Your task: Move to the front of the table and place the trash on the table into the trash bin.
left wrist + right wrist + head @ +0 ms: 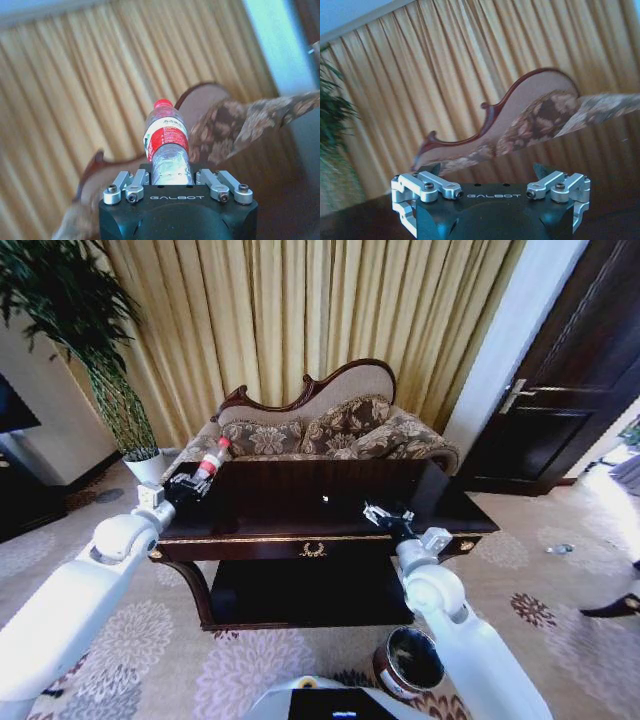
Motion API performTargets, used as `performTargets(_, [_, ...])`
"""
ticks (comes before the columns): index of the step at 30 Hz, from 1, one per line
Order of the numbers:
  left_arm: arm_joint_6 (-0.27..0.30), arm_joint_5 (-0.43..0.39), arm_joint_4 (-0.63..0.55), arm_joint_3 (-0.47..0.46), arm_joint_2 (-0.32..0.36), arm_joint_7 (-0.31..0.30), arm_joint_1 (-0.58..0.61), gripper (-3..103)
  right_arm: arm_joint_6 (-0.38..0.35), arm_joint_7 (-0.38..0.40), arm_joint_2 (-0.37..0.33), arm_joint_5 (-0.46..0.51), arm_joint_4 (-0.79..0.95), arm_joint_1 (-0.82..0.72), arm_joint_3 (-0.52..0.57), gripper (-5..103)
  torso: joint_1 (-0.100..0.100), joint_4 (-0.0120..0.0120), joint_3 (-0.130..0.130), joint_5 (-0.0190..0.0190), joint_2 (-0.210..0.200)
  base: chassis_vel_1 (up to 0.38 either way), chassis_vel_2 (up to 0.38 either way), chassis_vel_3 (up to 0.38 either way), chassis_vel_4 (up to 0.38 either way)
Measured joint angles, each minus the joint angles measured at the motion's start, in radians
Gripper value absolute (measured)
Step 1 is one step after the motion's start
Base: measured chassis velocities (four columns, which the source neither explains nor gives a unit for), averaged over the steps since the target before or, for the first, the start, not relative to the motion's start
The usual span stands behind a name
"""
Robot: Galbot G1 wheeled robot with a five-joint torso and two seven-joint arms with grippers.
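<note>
The dark glossy table [300, 525] with gold trim stands right in front of me. My left gripper [190, 486] is at its far left corner, shut on a clear plastic bottle [211, 459] with a red cap and label. In the left wrist view the bottle [167, 145] stands up out of the gripper [171, 176]. A tiny white scrap [325, 499] lies near the tabletop's middle. My right gripper [383, 514] hovers open over the table's right front, nothing between its fingertips [542, 170]. The round dark trash bin [410, 661] stands on the carpet below the right arm.
A patterned sofa [330, 430] with a carved wooden back sits right behind the table, gold curtains behind it. A potted plant [120, 400] stands at the left, a black cabinet [20, 495] farther left, and a dark door [565, 390] at the right.
</note>
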Motion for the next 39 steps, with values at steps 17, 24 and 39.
performTargets(17, [-0.178, 0.014, -0.104, 0.246, 0.062, 0.029, -0.2, 36, -0.054, 0.036, -0.029, 0.289, 0.095, 0.096, -0.009, 100, 0.0, -0.0002, 0.0, 0.0002, 0.0, 0.0, 0.0, 0.0, 0.0])
performTargets(24, [-0.197, 0.026, -0.116, 0.389, 0.044, 0.029, -0.288, 36, -0.057, 0.029, -0.046, 0.377, 0.095, 0.122, 0.02, 100, 0.0, -0.0001, 0.0, 0.0001, 0.0, 0.0, 0.0, 0.0, 0.0])
performTargets(39, [-0.159, -0.008, -0.176, 0.525, -0.007, 0.025, -0.374, 36, -0.086, 0.019, -0.027, 0.447, 0.106, 0.139, 0.024, 100, 0.0, -0.0002, 0.0, 0.0001, 0.0, 0.0, 0.0, 0.0, 0.0])
